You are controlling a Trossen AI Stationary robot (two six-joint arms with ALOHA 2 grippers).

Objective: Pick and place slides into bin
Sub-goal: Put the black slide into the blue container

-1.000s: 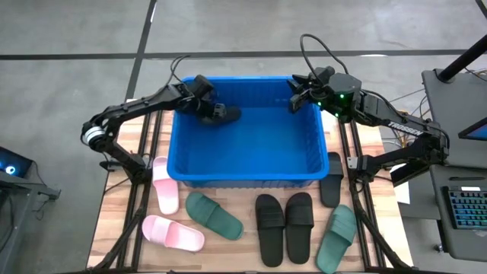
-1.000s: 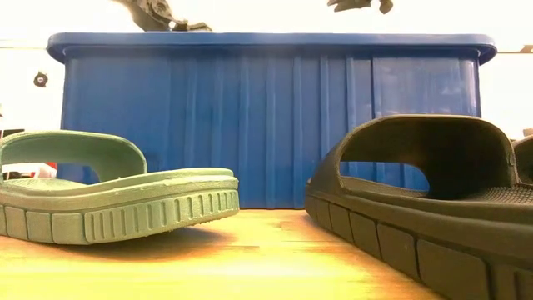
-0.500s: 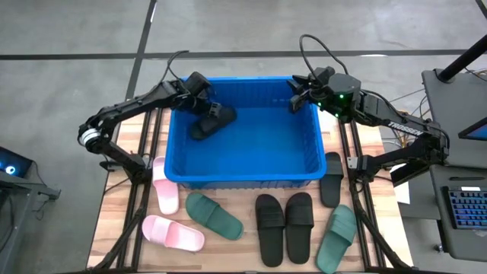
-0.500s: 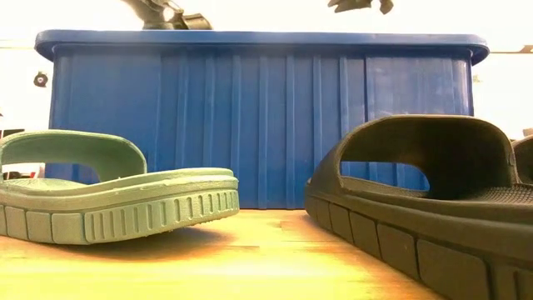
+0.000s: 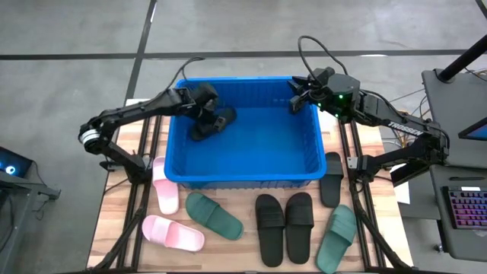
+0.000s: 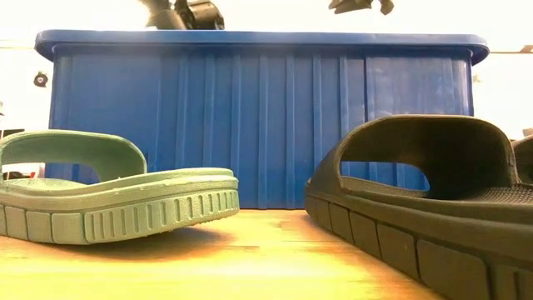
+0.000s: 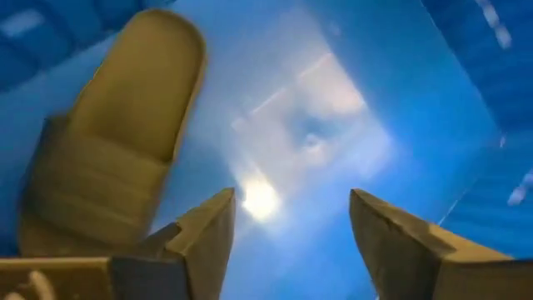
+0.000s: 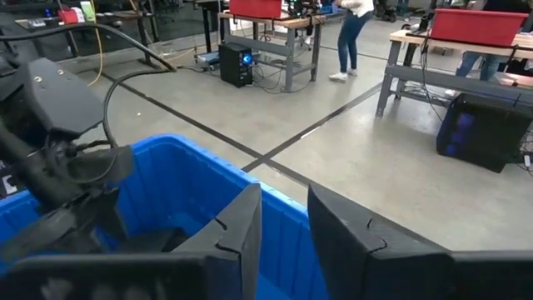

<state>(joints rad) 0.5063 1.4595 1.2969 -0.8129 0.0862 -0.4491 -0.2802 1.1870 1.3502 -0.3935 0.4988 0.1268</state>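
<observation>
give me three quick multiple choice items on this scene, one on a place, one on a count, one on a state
1. Where is the black slide nearest the left pincer?
A. inside the bin
B. on the floor
C. on the bin's rim

2. How many pale pink slides lie on the table?
A. none
B. two
C. four

3. How do the left pincer's jaws stand?
A. shut on a slide
B. open, holding nothing
C. shut on the rim

Answers: 1 A, it lies on the blue floor inside. 2 B, one beside the bin, one nearer the front. 3 B, left wrist view shows a bare gap.
</observation>
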